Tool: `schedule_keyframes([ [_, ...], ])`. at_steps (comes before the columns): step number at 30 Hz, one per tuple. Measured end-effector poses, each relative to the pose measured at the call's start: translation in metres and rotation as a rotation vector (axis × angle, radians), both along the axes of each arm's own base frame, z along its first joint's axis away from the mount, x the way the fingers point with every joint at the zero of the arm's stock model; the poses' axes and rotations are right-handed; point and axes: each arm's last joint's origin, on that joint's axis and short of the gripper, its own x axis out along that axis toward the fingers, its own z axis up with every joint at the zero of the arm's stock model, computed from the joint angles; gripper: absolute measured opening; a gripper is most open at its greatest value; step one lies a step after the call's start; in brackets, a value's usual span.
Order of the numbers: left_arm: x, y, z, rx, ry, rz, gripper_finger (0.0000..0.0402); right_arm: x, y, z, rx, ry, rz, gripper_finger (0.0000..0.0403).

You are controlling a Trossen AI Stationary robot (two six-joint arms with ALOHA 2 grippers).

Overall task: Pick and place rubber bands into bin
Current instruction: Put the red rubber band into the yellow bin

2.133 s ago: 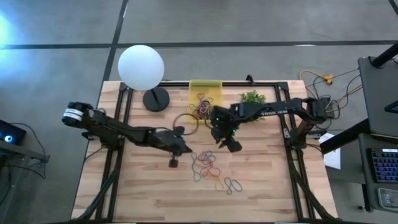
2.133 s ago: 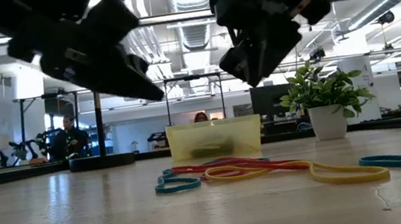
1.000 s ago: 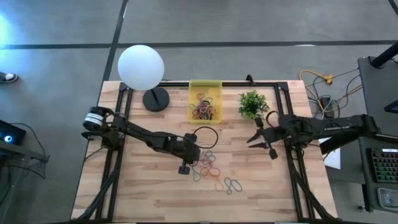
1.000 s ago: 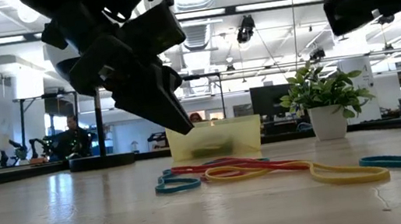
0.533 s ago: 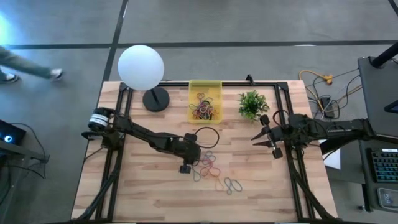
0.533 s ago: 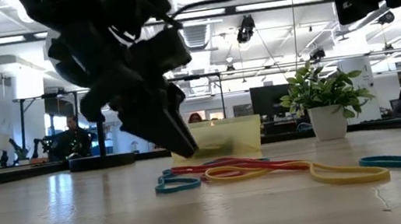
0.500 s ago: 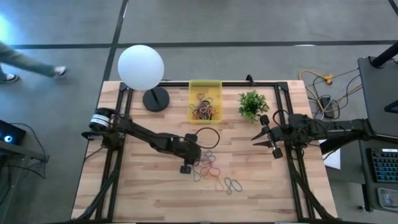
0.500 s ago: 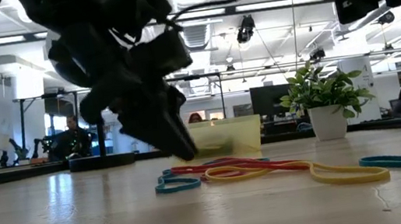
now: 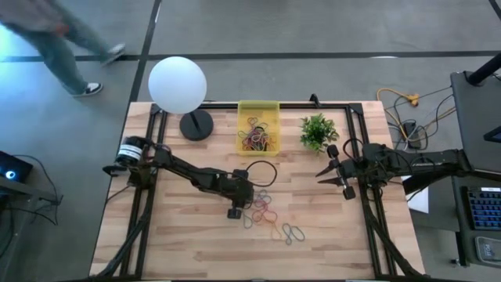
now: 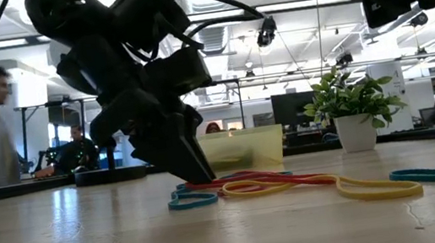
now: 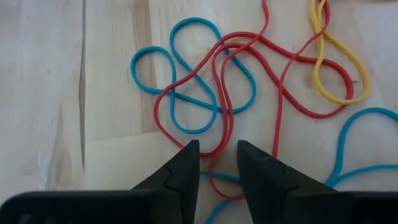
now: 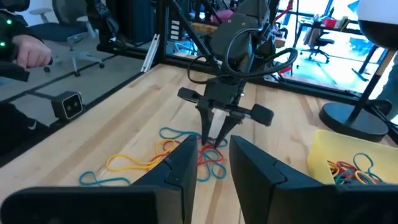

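Red rubber bands (image 11: 224, 93) lie tangled on desk (image 9: 188, 243) at frame centre, directly under left gripper (image 11: 217, 152), jaws parted astride a strand. Bin (image 9: 258, 110) sits above. Right gripper (image 9: 333, 172) waits mid-right, parted, empty.

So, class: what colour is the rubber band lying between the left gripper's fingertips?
Red, clearest in the left wrist view, between the left gripper fingertips.

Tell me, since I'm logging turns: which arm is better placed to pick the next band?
Left. Its gripper is down at the loose rubber bands, fingers straddling a red one; the right gripper hangs off beside the plant.
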Motion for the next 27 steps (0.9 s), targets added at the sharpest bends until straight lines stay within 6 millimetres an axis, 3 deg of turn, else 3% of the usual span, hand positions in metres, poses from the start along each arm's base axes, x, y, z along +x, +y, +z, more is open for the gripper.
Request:
schedule_keyframes([
  [7,0.001,0.0,-0.005,-0.003,0.015,0.001,0.0086,0.0,0.0,-0.001,0.0,0.007,0.0,0.0082],
  [14,-0.001,0.002,-0.008,-0.02,0.06,0.018,0.0008,0.0,0.0,0.0,0.0,0.006,0.0,0.0082],
  [27,0.003,0.005,0.011,0.035,-0.009,0.025,0.0,0.0,0.0,0.0,0.007,0.009,-0.002,0.0082],
])
